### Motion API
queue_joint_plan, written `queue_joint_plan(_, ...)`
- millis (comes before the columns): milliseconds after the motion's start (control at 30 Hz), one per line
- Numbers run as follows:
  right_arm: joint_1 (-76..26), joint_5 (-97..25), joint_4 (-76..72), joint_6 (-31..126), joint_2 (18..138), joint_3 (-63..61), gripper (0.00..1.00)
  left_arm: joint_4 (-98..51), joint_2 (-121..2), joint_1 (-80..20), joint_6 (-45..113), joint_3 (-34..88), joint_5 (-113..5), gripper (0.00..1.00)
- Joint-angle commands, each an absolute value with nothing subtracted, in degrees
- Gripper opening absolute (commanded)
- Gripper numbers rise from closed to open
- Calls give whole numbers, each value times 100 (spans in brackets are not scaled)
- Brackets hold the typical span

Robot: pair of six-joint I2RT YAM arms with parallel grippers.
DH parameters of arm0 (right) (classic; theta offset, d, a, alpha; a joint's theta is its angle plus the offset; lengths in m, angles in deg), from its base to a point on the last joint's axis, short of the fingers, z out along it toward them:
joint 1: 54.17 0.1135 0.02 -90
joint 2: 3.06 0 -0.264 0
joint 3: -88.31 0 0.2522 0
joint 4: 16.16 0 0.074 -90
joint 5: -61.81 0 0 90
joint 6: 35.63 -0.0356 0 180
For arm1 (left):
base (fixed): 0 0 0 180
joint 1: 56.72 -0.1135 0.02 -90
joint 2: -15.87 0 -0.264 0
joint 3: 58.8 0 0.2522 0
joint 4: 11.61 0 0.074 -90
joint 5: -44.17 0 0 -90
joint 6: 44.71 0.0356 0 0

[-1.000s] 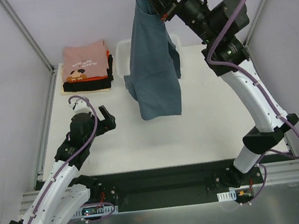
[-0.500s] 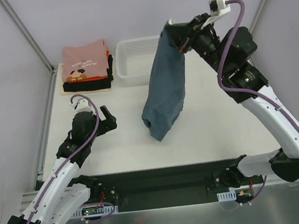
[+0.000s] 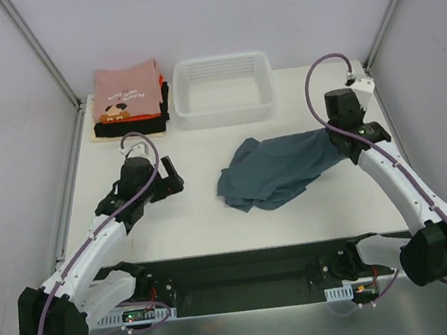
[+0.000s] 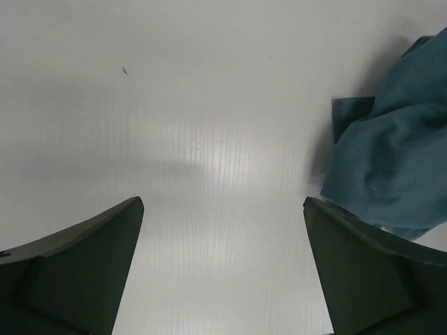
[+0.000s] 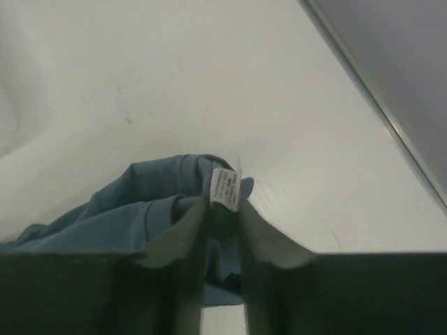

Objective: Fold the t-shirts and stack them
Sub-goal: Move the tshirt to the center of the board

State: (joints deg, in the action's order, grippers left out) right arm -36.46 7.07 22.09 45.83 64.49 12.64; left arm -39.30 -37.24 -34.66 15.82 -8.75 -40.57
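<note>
Blue-grey t-shirt (image 4: pixel 391 153) cut by the edge; tag (image 5: pixel 225 188) lettering unreadable.

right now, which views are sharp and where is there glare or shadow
Top external: sharp and evenly lit, only a faint shadow around the blue-grey t-shirt. Left wrist: a bright glare patch on the table, the shirt throws a soft shadow to its left, the left claw is dark. Right wrist: the right claw is blurred close to the lens; the pale label shows but is unreadable.

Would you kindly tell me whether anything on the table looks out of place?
The blue-grey t-shirt lies crumpled and unfolded on the table, unlike the neatly folded stack at the far left corner. Nothing else stands out.
</note>
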Motion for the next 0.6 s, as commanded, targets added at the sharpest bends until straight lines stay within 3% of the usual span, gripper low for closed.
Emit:
queue_joint_plan(0,-4212,1058,2765,4399,6741,1153,59,-3776,-4387,-3484,1348,-453,-4582,99)
queue_joint_plan(100,-4292,864,3038,4338,6857,1012,89,-3759,-4976,-3475,1208,-269,-5013,99)
queue_joint_plan(133,-4301,776,3073,4260,6822,1038,91,-3741,-5118,-3475,1155,-242,-5100,99)
queue_joint_plan(567,-4283,-1474,3424,3899,4143,3323,96,-3055,-7350,-3027,618,881,-6094,80)
